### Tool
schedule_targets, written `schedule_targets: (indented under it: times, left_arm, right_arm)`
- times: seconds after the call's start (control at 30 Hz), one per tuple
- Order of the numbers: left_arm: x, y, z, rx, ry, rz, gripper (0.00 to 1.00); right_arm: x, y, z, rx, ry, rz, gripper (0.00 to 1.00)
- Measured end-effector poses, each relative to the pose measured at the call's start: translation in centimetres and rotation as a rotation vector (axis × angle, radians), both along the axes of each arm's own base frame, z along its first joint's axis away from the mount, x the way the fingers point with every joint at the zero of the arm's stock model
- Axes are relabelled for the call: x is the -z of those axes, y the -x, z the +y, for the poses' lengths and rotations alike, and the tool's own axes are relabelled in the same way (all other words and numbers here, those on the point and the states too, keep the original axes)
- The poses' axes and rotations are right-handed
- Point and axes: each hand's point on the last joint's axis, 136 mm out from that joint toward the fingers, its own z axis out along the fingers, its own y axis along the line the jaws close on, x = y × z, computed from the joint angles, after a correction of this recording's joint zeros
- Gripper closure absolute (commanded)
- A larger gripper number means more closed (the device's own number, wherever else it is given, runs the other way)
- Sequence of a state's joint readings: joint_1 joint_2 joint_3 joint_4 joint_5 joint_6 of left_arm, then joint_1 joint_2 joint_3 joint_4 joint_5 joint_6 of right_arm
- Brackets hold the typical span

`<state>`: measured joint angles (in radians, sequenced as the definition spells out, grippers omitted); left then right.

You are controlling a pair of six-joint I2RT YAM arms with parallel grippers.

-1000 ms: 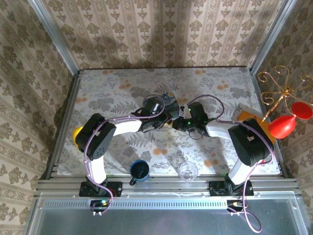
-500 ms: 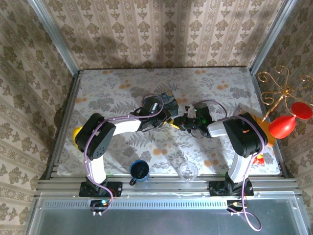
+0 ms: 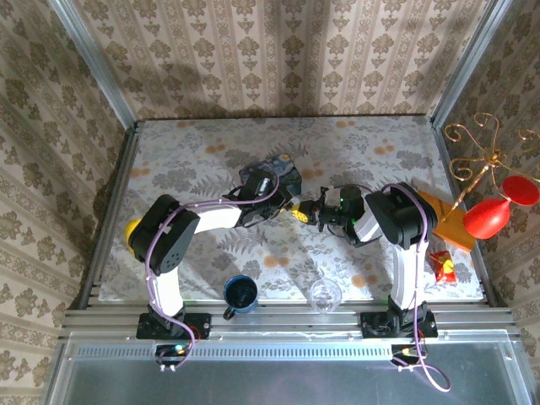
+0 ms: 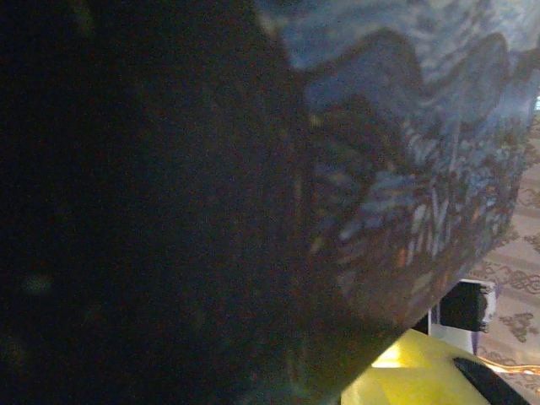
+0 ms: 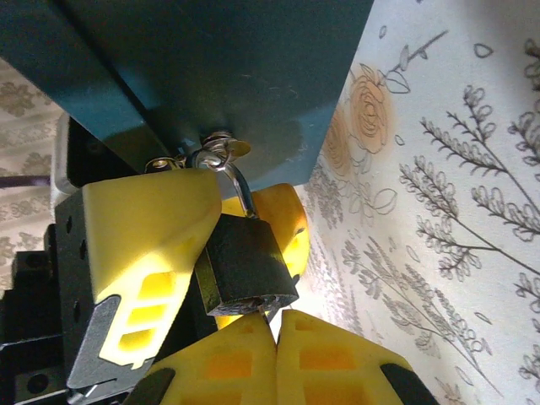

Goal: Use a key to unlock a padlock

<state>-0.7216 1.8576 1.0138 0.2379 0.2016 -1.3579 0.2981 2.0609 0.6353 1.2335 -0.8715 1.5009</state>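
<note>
Under the tin (image 5: pixel 211 59), hung from its clasp: padlock (image 5: pixel 247 263), pinched by left gripper (image 5: pixel 236 202). Farther below the tin, right gripper (image 5: pixel 275 331) clamped tight (whether on a key, cannot tell).

A lab test cell dressed up as a home: patterned wallpaper panels (image 3: pixel 278 51) stand inside an aluminium frame (image 3: pixel 94 63) (bare metal posts), a floral cloth covers the counter (image 3: pixel 363 143), and two robot arms (image 3: pixel 169 245) are bolted to its near rail (image 3: pixel 287 321).

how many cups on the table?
2: a blue mug at the near edge, left of centre; a clear glass beside it on the right. Others may be hidden.
</note>
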Motion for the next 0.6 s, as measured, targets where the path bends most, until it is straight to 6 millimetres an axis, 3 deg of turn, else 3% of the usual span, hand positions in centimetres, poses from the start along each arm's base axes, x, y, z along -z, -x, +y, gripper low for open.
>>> schedule_targets:
  times: [0.07, 0.37, 0.6]
  left_arm:
    - [-0.2, -0.1, -0.1, -0.003, 0.008, -0.003, 1.00]
    - [-0.4, -0.1, -0.2, -0.002, 0.027, -0.008, 1.00]
    - [0.2, 0.6, 0.0, 0.010, 0.024, 0.006, 1.00]
  right_arm:
    - [-0.2, -0.1, -0.1, 0.009, -0.012, 0.013, 1.00]
    - [0.0, -0.5, -0.5, 0.052, -0.024, 0.052, 0.71]
    - [1.1, -0.9, -1.5, 0.114, 0.007, 0.073, 0.60]
